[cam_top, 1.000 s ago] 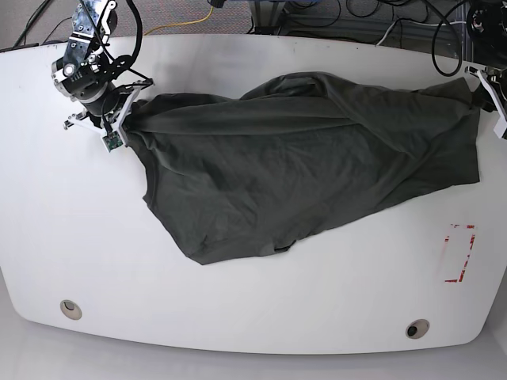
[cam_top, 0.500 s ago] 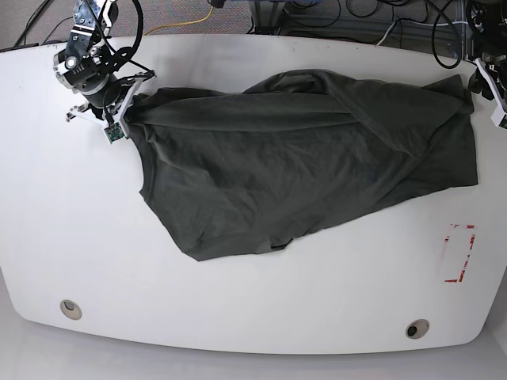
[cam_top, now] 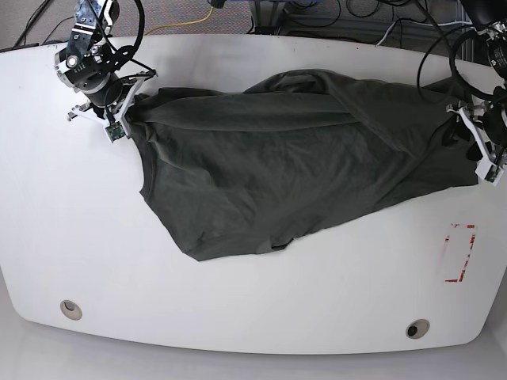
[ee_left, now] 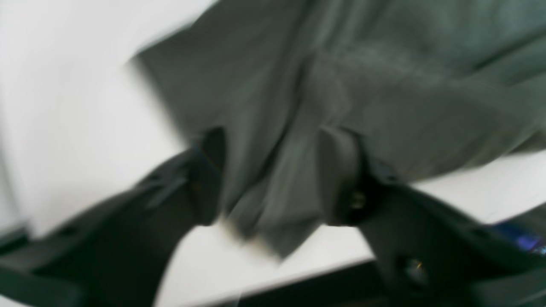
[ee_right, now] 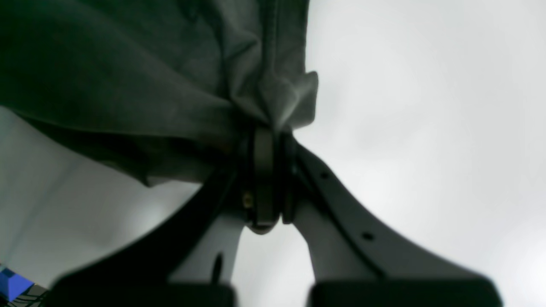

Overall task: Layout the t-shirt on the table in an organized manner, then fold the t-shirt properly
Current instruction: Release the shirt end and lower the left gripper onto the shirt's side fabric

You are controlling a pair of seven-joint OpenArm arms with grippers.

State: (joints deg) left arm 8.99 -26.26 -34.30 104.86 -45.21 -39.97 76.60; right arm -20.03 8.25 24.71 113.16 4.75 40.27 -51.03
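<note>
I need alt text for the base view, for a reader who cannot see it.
A wrinkled dark t-shirt lies spread across a white table. The right pincer, at the picture's left, pinches one corner; the left pincer sits at the opposite edge. A red tape rectangle lies nearby.

Glossy white table (cam_top: 79,237) with curved edges filling base view. Dark grey-green t-shirt (cam_top: 293,166) lying wrinkled across far half, spreading from far-left corner area to right edge, one corner trailing toward near-centre. Red tape rectangle (cam_top: 459,253) sitting near right edge, just below shirt, not touching it. Two round grommet holes showing along near edge: one at left (cam_top: 70,308), one at right (cam_top: 417,328). Bare surface plain white.
</note>
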